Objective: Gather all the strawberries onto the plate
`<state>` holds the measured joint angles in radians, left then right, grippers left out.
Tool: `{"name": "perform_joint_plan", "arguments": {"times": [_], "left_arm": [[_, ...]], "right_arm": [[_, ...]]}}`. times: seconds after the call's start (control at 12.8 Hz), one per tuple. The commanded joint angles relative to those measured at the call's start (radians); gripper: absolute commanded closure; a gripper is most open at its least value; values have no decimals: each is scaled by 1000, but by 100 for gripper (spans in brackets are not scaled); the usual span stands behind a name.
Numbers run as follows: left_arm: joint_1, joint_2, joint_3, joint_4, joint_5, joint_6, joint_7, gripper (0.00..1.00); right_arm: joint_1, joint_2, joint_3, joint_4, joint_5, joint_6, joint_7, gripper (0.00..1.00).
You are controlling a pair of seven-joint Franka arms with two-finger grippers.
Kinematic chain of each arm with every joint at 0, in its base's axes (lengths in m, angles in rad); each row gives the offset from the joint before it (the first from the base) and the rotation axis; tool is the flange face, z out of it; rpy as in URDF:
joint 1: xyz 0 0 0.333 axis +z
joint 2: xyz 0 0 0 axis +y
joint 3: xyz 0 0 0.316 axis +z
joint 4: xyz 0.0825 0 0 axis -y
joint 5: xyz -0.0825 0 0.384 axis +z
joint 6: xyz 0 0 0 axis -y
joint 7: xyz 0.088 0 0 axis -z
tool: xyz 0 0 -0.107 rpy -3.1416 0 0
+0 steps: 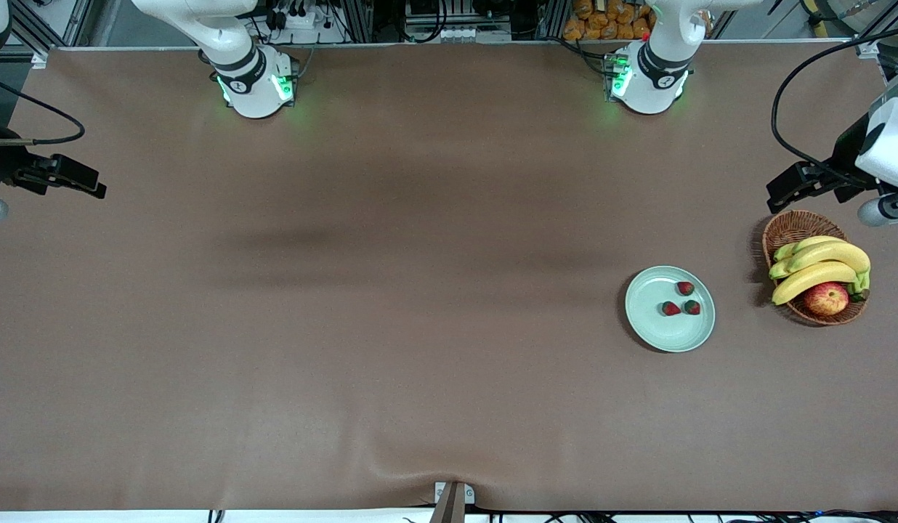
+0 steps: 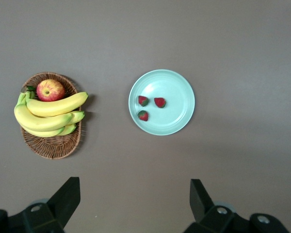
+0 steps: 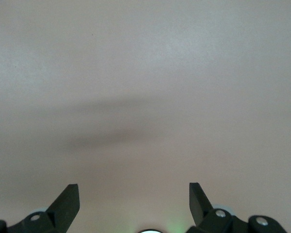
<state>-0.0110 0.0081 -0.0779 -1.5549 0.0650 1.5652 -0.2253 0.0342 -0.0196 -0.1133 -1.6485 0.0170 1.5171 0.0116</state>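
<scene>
I find all three strawberries [image 1: 685, 288] [image 1: 670, 309] [image 1: 692, 307] lying on the plate [image 1: 660, 330], clustered close together but apart. The plate sits toward the left arm's end of the table, beside the basket [image 1: 783, 229] holding bananas [image 1: 819, 265] and an apple [image 1: 826, 298]. My left gripper [image 2: 135, 201] waits up near the basket, jaws wide, holding nothing. My right gripper [image 3: 134, 200] hangs over bare table, jaws wide, empty.

Three strawberries [image 1: 683, 301] on the plate [image 1: 656, 327], beside the basket [image 1: 787, 229] of bananas [image 1: 819, 265] and apple [image 1: 826, 298].
</scene>
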Motion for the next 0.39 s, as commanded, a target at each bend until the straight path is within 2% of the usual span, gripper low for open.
{"name": "perform_joint_plan", "arguments": {"times": [0.0, 0.23, 0.31], "left_arm": [[3, -48, 12, -39, -17, -25, 61, 0], [-7, -54, 26, -19, -17, -54, 76, 0], [0, -50, 26, 22, -24, -60, 73, 0]], "right_arm": [[-5, -2, 1, -2, 3, 3, 10, 0], [-4, 0, 1, -4, 3, 3, 8, 0], [-4, 0, 1, -2, 3, 3, 10, 0]]}}
